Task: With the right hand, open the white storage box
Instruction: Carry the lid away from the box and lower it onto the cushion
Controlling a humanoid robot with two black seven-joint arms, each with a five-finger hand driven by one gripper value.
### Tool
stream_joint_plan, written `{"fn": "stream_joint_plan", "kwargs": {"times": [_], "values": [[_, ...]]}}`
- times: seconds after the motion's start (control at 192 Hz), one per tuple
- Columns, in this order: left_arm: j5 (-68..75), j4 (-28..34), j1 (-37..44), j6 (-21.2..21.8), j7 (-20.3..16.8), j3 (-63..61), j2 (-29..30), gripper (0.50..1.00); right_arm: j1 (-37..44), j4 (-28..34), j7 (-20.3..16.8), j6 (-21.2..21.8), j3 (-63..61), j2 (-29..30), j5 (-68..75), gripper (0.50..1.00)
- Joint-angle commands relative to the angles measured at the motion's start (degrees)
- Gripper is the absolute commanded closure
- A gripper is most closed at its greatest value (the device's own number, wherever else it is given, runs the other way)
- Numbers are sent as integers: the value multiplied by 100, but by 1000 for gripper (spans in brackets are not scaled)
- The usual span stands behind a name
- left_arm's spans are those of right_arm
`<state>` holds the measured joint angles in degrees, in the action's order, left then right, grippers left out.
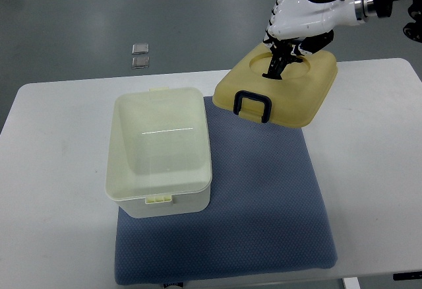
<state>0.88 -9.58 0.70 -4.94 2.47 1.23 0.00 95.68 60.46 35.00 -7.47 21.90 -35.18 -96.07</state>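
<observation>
Blue mat fills the middle of the white surface, its textured cloth running from the front edge back nearly to the far edge. On the mat's left part stands the white storage box, open at the top, so its pale empty inside shows. A small latch tab sits at the middle of its near rim and another at its far rim. The box's left side hangs a little past the mat's edge, over the bare surface.

Farther back and to the right is the lid — yellowish, with a round recess on top and a dark clip handle on its near-left edge. It is tilted, near-left corner lowest, over the mat's far right corner; whether that corner touches the cloth cannot be told. Its left corner shows close beside the box's right rim.

The right robot hand, white with dark fingers, comes in from the upper right and grips the lid at the round recess, fingers closed down on it. Its metal wrist and black arm lead off the top right corner.

Beyond the surface, on the grey floor at the far left, lie 2 small grey square pieces — one just behind the other.
</observation>
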Motion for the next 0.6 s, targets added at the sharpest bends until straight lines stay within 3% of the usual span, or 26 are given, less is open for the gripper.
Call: {"fn": "stream_joint_plan", "kwargs": {"times": [0.0, 0.594], "values": [[0, 0, 9, 1, -1, 0, 0, 500, -190, -60, 0, -114, 7, 2, -17, 1000], [0, 0, 0, 1, -1, 0, 0, 500, -779, -289, 0, -351, 25, 72, -17, 1000]]}}
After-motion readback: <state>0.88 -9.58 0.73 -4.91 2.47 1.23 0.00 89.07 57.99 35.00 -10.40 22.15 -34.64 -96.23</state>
